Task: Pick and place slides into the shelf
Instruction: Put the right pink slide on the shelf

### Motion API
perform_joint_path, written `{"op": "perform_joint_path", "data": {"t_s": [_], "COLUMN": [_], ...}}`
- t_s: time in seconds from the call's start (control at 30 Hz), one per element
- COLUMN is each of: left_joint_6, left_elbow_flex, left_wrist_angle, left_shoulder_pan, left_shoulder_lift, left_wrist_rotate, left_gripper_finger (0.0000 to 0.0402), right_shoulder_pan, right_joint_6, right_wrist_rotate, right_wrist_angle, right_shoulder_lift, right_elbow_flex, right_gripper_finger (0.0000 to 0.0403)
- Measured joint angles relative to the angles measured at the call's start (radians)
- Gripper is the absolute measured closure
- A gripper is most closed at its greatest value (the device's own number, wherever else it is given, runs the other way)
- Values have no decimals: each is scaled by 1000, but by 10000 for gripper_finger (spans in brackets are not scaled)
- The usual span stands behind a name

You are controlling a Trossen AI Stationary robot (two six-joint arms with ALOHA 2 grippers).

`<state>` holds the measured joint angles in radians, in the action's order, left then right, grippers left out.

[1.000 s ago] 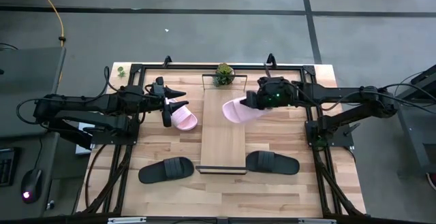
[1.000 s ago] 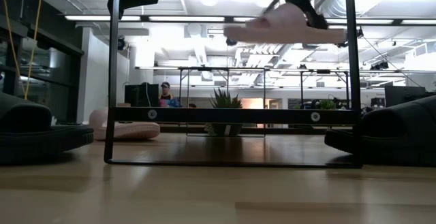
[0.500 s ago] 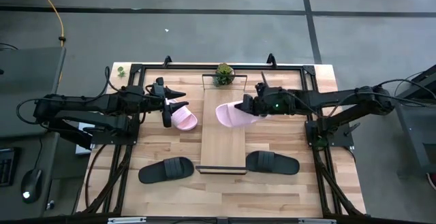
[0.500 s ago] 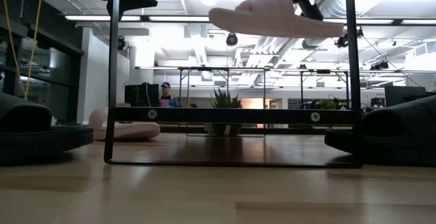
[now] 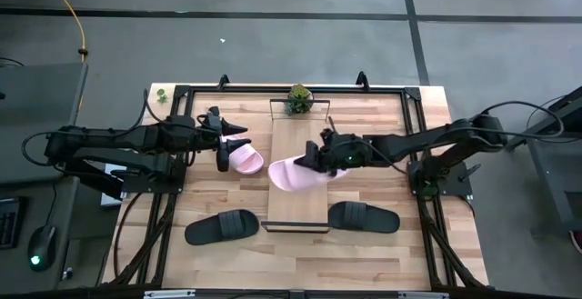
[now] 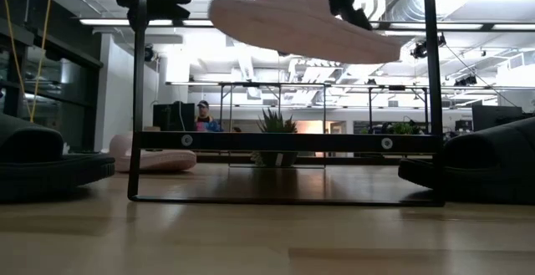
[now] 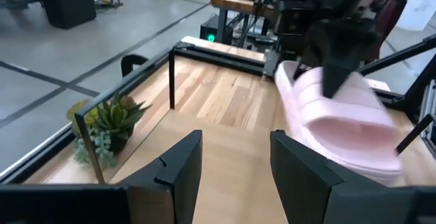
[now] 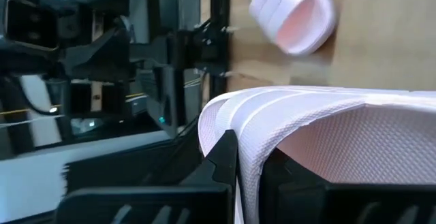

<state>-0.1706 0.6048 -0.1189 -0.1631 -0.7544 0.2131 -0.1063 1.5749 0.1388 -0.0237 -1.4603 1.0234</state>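
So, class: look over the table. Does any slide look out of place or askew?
One pink slide hangs tilted in the right gripper above the shelf, not set down. The others lie flat on the table.

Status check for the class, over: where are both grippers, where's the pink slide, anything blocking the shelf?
Right gripper shut on pink slide, airborne over shelf. Left gripper open, above second pink slide. Nothing lying on the shelf.
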Motion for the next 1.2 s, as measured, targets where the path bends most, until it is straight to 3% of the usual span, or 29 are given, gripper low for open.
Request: {"op": "perform_joint_path", "data": {"t_s": [0.6,0.93,1.2], "left_joint_6": [-21,-20,-20], "left_elbow_flex": [0,0,0], "left_wrist_angle": [-18,5,4], "left_shoulder_pan": [0,0,0], "left_shoulder_lift": [0,0,0], "left_wrist_rotate": [-4,-3,-4], "left_gripper_finger": [245,245,245], "right_shoulder_pan": [-107,-115,-130], "right_joint_6": [181,253,291], "right_wrist_rotate": [121,84,58], "right_wrist_angle": [-26,-28,-126], "right_shoulder_lift": [-72,-153,-230], "right_elbow_flex": [0,1,1], "right_gripper_finger": [396,396,396]}}
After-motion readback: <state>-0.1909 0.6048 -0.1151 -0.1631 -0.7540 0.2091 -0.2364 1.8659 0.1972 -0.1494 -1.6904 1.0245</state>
